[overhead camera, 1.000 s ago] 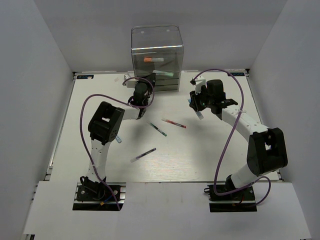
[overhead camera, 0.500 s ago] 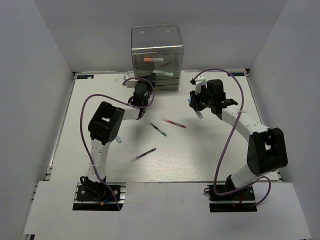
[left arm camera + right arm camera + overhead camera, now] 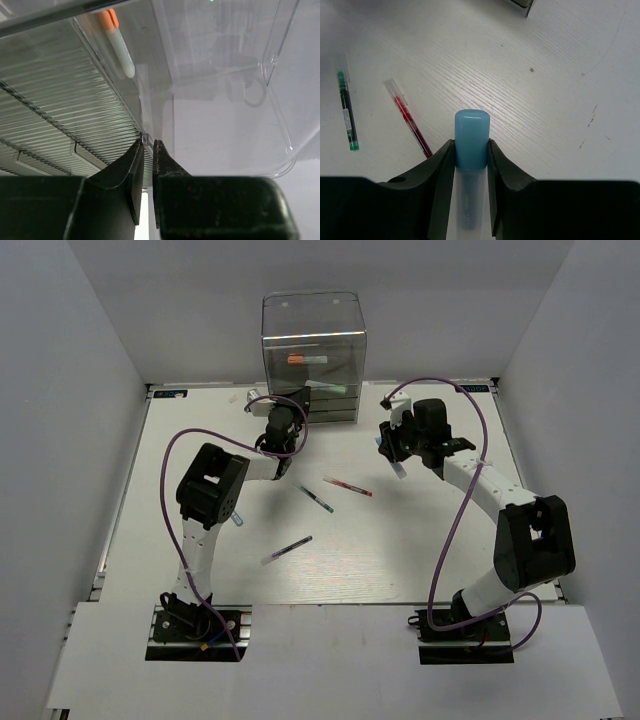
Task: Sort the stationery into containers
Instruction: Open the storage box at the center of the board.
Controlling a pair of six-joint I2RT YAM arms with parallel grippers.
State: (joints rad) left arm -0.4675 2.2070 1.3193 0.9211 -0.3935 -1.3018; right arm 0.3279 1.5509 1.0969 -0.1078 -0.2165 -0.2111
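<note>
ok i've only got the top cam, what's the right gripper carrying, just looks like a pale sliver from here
observer: the right gripper is shut on a pale marker, and its light-blue cap pokes out past the fingertips.
operator: and the left one, i can't see its tips against the box
observer: the left gripper has its tips almost together, pinching a small clear tab on the edge of the clear box.
</note>
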